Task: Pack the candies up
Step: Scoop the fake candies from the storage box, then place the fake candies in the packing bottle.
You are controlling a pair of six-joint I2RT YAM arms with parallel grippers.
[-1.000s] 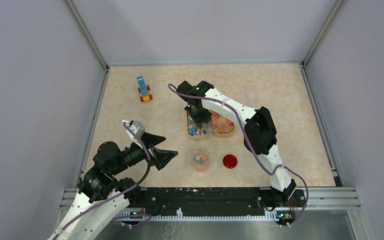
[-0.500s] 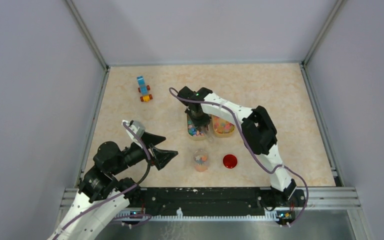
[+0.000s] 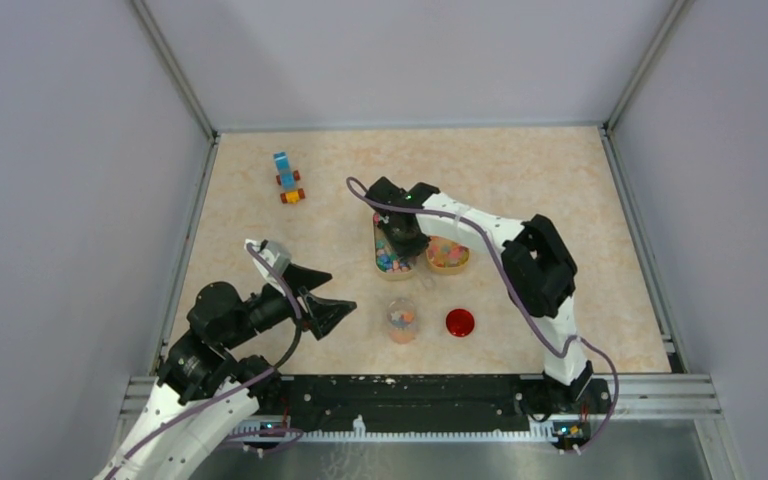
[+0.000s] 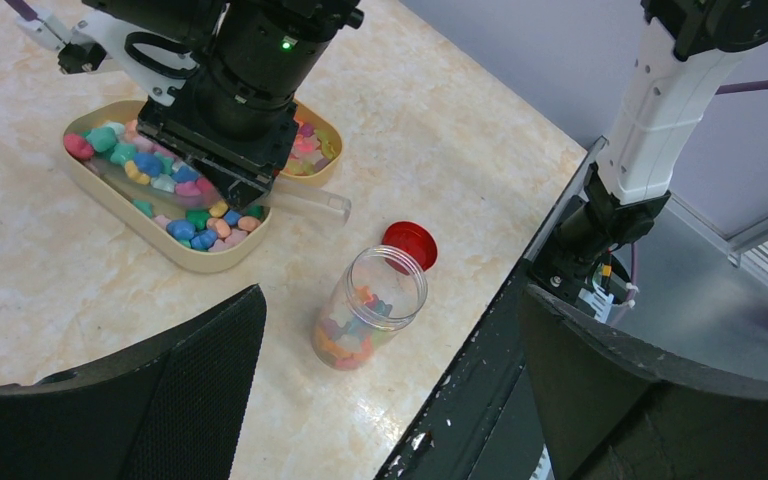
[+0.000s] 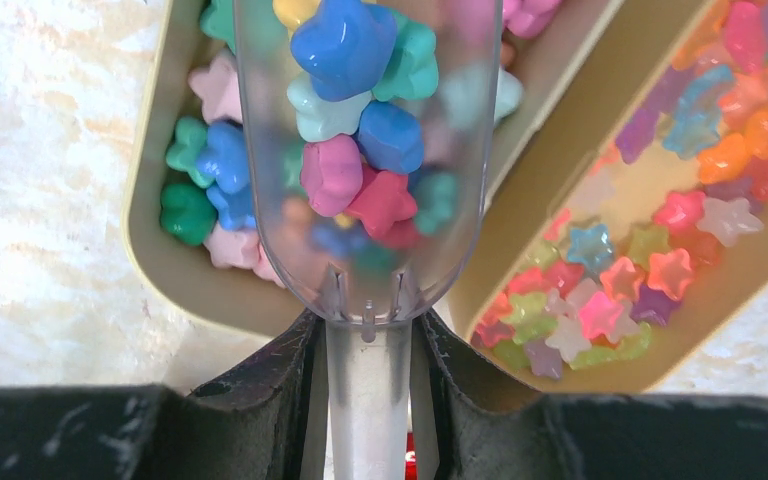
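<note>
Evidently right tool [image 5: 368, 350] clamped on clear scoop [image 5: 360, 290] handle; candies [image 5: 345, 45] heaped in scoop above tray [image 5: 150, 230]. Candies looked small, hard, light, roll-prone: scoop, not pinch. Left tool [image 4: 400, 390] jaws wide apart near jar [image 4: 370, 320].

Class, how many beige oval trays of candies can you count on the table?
2. One beige oval plastic tray lies under the clear plastic scoop gripped by the right tool; the other beige tray lies close beside it, to its right. No others appear hidden.
</note>
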